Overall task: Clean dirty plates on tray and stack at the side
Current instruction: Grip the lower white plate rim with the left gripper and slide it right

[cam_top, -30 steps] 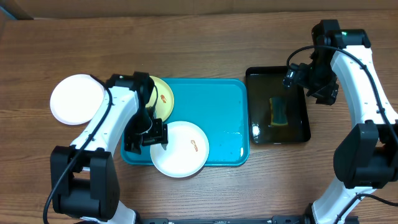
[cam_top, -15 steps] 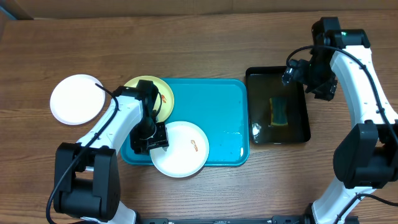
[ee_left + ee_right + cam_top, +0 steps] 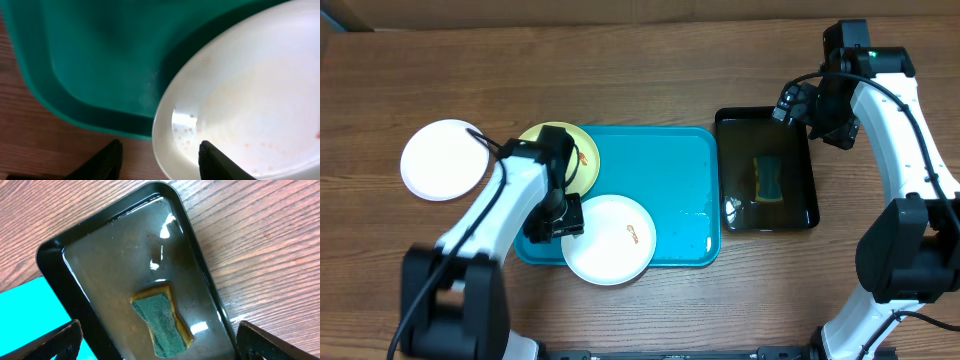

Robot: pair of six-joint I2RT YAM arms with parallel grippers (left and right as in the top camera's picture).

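The turquoise tray lies mid-table. One white plate with an orange smear sits at its front left and overhangs the rim. A pale yellow-green plate rests on the far left corner. Another white plate lies on the table to the left. My left gripper is at the near plate's left rim. In the left wrist view that white plate's rim passes between the jaws of the left gripper, which are partly closed with gaps showing. My right gripper hangs wide open above the black tray.
A black tray of water stands right of the turquoise one, with a green-and-yellow sponge in it. In the right wrist view the sponge lies below the right gripper, with bare wood to the right.
The left jaws have narrowed around the white plate's rim and the left arm has shifted, uncovering more of the yellow-green plate. The right gripper has drifted slightly toward the far edge.
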